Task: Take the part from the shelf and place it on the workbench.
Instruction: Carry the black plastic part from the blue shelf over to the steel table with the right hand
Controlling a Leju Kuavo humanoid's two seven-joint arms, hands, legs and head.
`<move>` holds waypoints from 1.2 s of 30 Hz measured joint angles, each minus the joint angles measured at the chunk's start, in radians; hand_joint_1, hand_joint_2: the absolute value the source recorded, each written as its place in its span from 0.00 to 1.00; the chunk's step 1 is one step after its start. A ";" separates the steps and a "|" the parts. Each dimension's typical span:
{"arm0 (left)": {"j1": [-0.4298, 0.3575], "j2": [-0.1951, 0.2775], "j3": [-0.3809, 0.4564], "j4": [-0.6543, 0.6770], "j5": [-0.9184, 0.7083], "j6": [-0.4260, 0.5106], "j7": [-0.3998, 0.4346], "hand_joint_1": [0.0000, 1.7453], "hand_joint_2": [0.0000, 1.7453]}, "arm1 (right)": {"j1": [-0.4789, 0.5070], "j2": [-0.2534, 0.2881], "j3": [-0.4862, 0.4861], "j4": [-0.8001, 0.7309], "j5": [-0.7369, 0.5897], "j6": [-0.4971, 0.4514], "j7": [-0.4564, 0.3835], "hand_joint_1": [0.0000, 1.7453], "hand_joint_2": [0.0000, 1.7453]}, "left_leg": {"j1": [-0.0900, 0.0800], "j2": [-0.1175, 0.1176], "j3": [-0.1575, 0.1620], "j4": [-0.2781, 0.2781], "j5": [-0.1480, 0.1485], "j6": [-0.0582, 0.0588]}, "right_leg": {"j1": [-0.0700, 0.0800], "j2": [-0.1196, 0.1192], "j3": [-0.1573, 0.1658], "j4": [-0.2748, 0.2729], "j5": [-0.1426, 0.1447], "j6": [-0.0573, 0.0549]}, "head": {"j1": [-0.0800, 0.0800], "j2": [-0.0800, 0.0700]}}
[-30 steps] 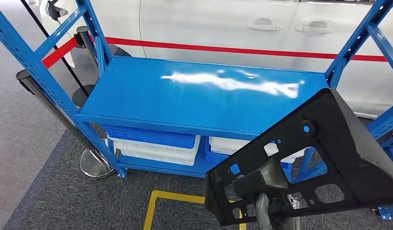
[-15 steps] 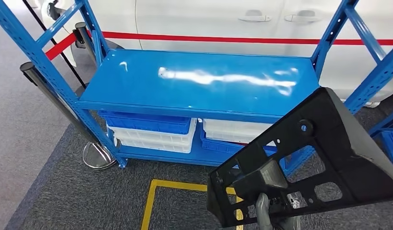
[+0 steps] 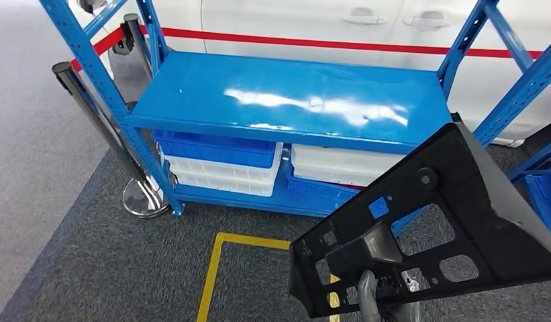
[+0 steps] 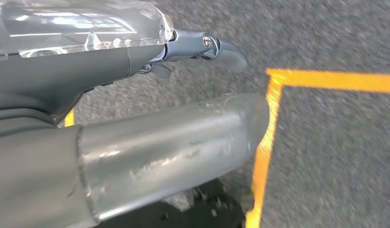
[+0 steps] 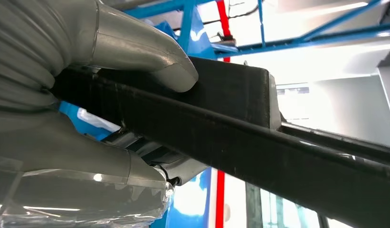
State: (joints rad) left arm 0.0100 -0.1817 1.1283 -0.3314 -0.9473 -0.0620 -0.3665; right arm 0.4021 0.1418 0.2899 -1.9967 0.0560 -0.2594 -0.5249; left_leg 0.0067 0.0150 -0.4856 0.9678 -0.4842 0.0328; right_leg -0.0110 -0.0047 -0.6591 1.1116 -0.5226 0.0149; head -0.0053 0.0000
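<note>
A large black plastic part (image 3: 460,201) with several cut-outs hangs tilted at the lower right of the head view, in front of the blue shelf (image 3: 292,100). My right hand (image 3: 368,298) grips it from below at its near edge. In the right wrist view the grey thumb (image 5: 136,47) presses on one face of the part's (image 5: 240,137) black rim and the fingers clamp the other. My left hand (image 4: 136,118) hangs over grey carpet, holding nothing, its fingers stretched out.
The shelf's top board is bare and glossy; blue and white bins (image 3: 219,164) sit on the level below. A black stanchion post (image 3: 91,107) with a chrome base (image 3: 145,198) stands at the shelf's left. Yellow floor tape (image 3: 215,268) marks the carpet. A white car (image 3: 313,20) is behind.
The whole picture has shifted, so the camera has moved: the shelf now sits a little further off and to the right. The part stays in my right hand at the same spot.
</note>
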 joint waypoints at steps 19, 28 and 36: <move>0.009 -0.004 0.032 -0.017 -0.025 -0.027 0.005 0.00 0.00 | -0.003 0.005 -0.001 0.003 0.000 -0.006 0.008 1.00 1.00 | 0.006 -0.008 -0.194 0.331 -0.091 -0.068 | 0.004 -0.009 0.109 -0.112 0.049 -0.056 | -0.006 0.000; 0.007 -0.005 0.055 -0.028 -0.049 -0.024 -0.001 0.00 0.00 | 0.001 0.004 -0.001 0.004 -0.058 0.030 -0.003 1.00 1.00 | 0.000 -0.014 0.048 -0.002 -0.043 -0.025 | 0.005 0.010 0.040 -0.089 0.105 -0.014 | -0.006 0.000; 0.006 -0.006 0.071 -0.030 -0.055 -0.018 0.002 0.00 0.00 | 0.016 0.002 -0.001 0.016 -0.068 0.030 -0.007 1.00 1.00 | 0.001 0.058 0.003 0.004 -0.011 -0.009 | -0.004 -0.003 0.003 0.108 -0.014 0.008 | 0.003 0.000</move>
State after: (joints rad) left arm 0.0162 -0.1881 1.1995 -0.3616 -1.0021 -0.0797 -0.3646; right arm 0.4185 0.1443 0.2892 -1.9802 -0.0125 -0.2292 -0.5318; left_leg 0.0077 0.0734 -0.4823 0.9715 -0.4951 0.0240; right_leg -0.0148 -0.0081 -0.6559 1.2193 -0.5370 0.0231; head -0.0021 -0.0001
